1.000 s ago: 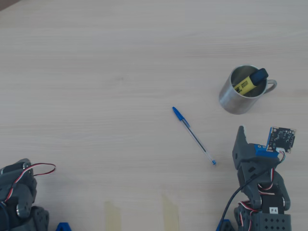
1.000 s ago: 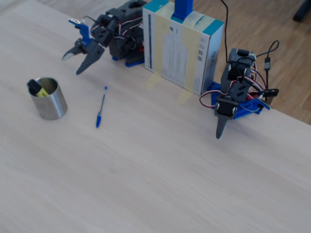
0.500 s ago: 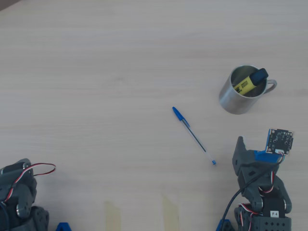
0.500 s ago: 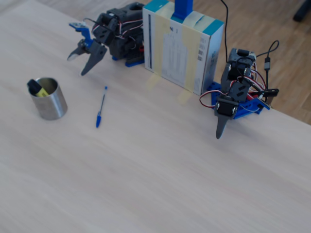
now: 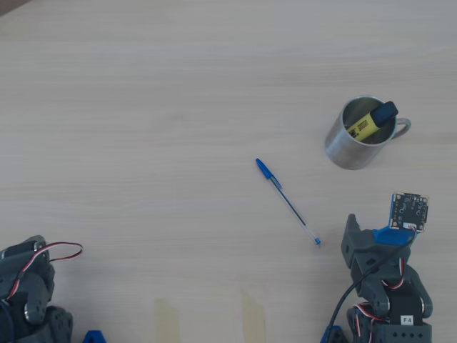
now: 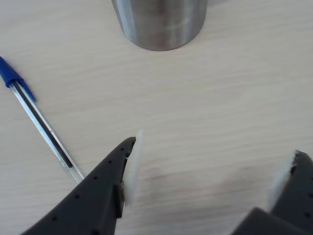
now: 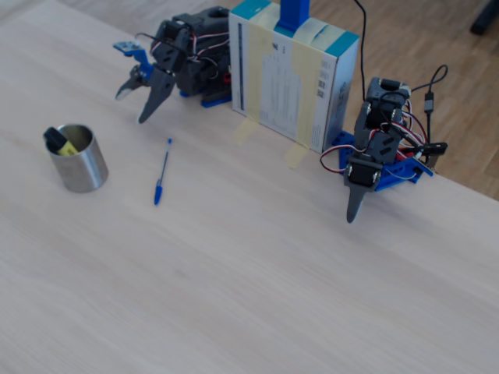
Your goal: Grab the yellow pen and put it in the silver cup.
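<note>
Yellow pen already in the silver cup, ahead of the empty end effector.

Overhead view: the yellow pen (image 5: 366, 124) leans inside the silver cup (image 5: 355, 150), black cap up, beyond the end effector (image 5: 379, 230).
Wrist view: the fingers are spread apart, empty; cup straight ahead, ballpoint pen (image 6: 40, 125) left.
Fixed view: cup well apart from the end effector, on the tabletop (image 7: 234, 273).

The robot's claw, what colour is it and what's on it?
The gripper has dark grey, pointy plastic fingers with whitish pads inside. The arm has blue parts, red, white and black cables, a small camera board and a white label.
</note>
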Available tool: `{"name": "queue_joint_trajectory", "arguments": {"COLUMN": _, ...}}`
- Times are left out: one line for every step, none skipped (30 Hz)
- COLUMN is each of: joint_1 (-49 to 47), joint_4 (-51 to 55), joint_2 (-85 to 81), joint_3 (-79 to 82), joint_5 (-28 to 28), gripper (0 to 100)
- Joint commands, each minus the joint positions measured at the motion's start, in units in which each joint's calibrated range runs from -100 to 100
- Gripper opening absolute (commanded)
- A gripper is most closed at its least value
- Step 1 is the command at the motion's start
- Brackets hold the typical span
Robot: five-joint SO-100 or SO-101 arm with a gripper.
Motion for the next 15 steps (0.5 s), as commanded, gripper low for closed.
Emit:
{"name": "queue_joint_trajectory", "arguments": {"joint_1": -0.48, "joint_4": 1.37, "joint_2": -0.84, "joint_3": 0.36, "joint_5": -0.24, "gripper": 40}}
{"name": "queue_joint_trajectory", "arguments": {"joint_1": -0.48, "joint_4": 2.65, "joint_2": -0.92, "joint_3": 0.36, "joint_5": -0.24, "gripper": 40}}
{"name": "queue_joint_trajectory", "arguments": {"joint_1": -0.48, "joint_4": 3.85, "joint_2": -0.92, "joint_3": 0.36, "joint_5": -0.24, "gripper": 40}}
{"name": "queue_joint_trajectory", "arguments": {"joint_1": -0.48, "joint_4": 4.80, "joint_2": -0.92, "joint_3": 0.36, "joint_5": -0.30, "gripper": 40}}
{"name": "queue_joint_trajectory", "arguments": {"joint_1": -0.48, "joint_4": 5.40, "joint_2": -0.92, "joint_3": 0.36, "joint_5": -0.30, "gripper": 40}}
{"name": "queue_joint_trajectory", "arguments": {"joint_1": -0.48, "joint_4": 5.91, "joint_2": -0.92, "joint_3": 0.36, "joint_5": -0.30, "gripper": 40}}
{"name": "queue_joint_trajectory", "arguments": {"joint_1": -0.57, "joint_4": 6.60, "joint_2": -1.01, "joint_3": 0.36, "joint_5": -0.30, "gripper": 40}}
{"name": "queue_joint_trajectory", "arguments": {"joint_1": -0.57, "joint_4": 7.46, "joint_2": -1.01, "joint_3": 0.36, "joint_5": -0.30, "gripper": 40}}
{"name": "queue_joint_trajectory", "arguments": {"joint_1": -0.57, "joint_4": 8.32, "joint_2": -1.01, "joint_3": 0.36, "joint_5": -0.30, "gripper": 40}}
{"name": "queue_joint_trajectory", "arguments": {"joint_1": -0.57, "joint_4": 9.09, "joint_2": -1.01, "joint_3": 0.36, "joint_5": -0.30, "gripper": 39}}
{"name": "queue_joint_trajectory", "arguments": {"joint_1": -0.57, "joint_4": 10.20, "joint_2": -1.01, "joint_3": 0.36, "joint_5": -0.30, "gripper": 38}}
{"name": "queue_joint_trajectory", "arguments": {"joint_1": -0.57, "joint_4": 11.40, "joint_2": -1.01, "joint_3": 0.36, "joint_5": -0.30, "gripper": 36}}
{"name": "queue_joint_trajectory", "arguments": {"joint_1": -0.57, "joint_4": 12.61, "joint_2": -1.01, "joint_3": 0.36, "joint_5": -0.30, "gripper": 35}}
{"name": "queue_joint_trajectory", "arguments": {"joint_1": -0.57, "joint_4": 13.98, "joint_2": -1.01, "joint_3": 0.36, "joint_5": -0.30, "gripper": 34}}
{"name": "queue_joint_trajectory", "arguments": {"joint_1": -0.57, "joint_4": 15.35, "joint_2": -1.01, "joint_3": 0.36, "joint_5": -0.30, "gripper": 34}}
